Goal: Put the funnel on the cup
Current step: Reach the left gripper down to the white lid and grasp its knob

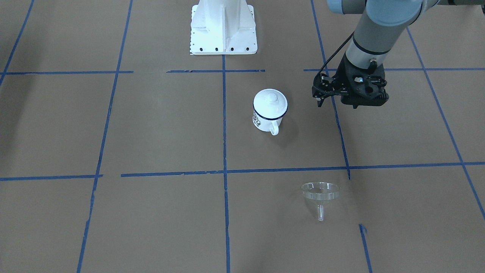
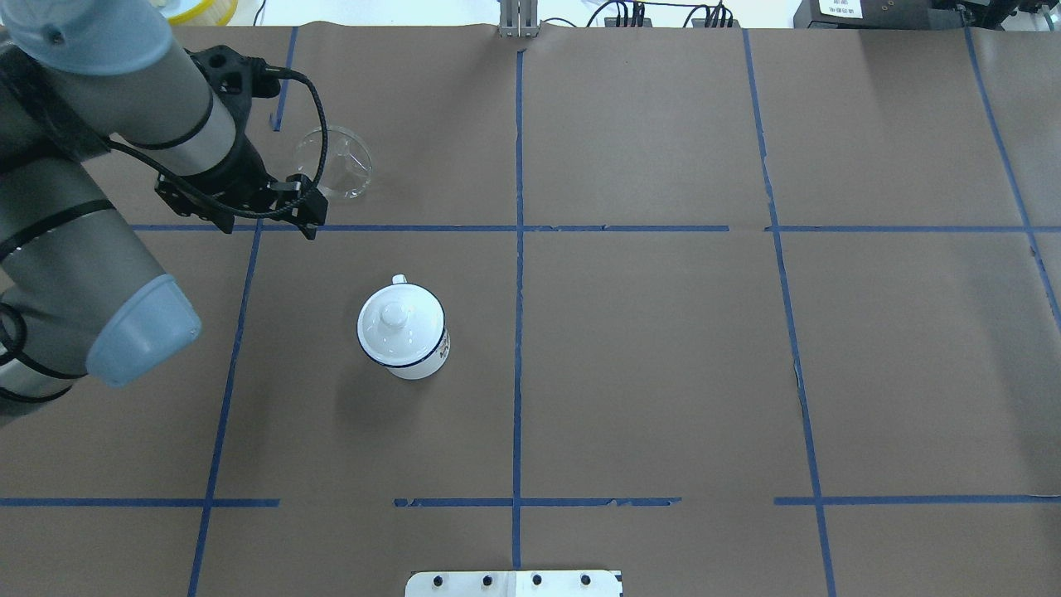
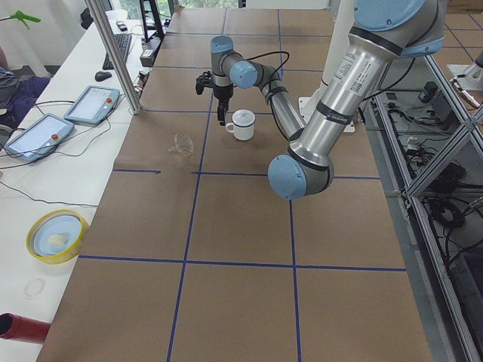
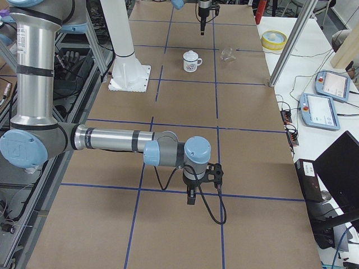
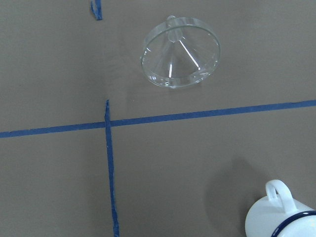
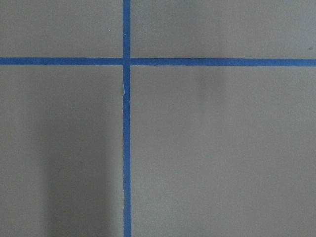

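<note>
The clear funnel lies on its side on the brown paper, apart from the cup; it also shows in the overhead view and the left wrist view. The cup is a white mug with a blue rim that stands upright with a white domed lid on it; it also shows in the overhead view. My left gripper hangs above the table beside the cup, between cup and funnel. It looks open and empty. My right gripper hovers far from both; I cannot tell its state.
The white robot pedestal stands behind the cup. Blue tape lines cross the paper. Off the table's left end are a metal post, teach pendants and a yellow bowl.
</note>
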Tool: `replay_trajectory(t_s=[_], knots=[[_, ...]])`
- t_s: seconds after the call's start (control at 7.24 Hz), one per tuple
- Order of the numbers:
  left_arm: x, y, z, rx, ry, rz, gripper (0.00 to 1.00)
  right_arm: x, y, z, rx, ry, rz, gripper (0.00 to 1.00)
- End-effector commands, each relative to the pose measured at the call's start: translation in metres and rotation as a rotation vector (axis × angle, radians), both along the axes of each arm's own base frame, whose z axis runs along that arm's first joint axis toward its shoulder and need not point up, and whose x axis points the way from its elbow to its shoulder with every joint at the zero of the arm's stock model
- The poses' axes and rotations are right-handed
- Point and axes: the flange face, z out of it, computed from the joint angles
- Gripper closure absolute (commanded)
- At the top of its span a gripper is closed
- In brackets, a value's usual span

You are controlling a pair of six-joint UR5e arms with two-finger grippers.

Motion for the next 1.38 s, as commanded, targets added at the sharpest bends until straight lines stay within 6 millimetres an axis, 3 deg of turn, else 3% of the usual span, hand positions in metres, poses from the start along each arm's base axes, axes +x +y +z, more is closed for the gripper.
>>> replay_trajectory(t_s=[0.0, 0.28, 0.55, 0.83, 1.24], knots=[[0.05, 0.023, -0.02, -0.088, 0.011, -0.041, 0.0, 0.0, 0.0, 0.0, 0.0, 0.0, 0.0, 0.0], [0.086, 0.041, -0.03, -0.103, 0.011, -0.077, 0.0, 0.0, 0.0, 0.0, 0.0, 0.0, 0.0, 0.0], [0.103, 0.055, -0.027, -0.108, 0.036, -0.065, 0.0, 0.0, 0.0, 0.0, 0.0, 0.0, 0.0, 0.0], [0.11, 0.051, -0.02, -0.107, 0.039, -0.066, 0.08, 0.0, 0.0, 0.0, 0.0, 0.0, 0.0, 0.0], [0.111, 0.05, -0.02, -0.108, 0.039, -0.064, 0.32, 0.0, 0.0, 0.0, 0.0, 0.0, 0.0, 0.0]])
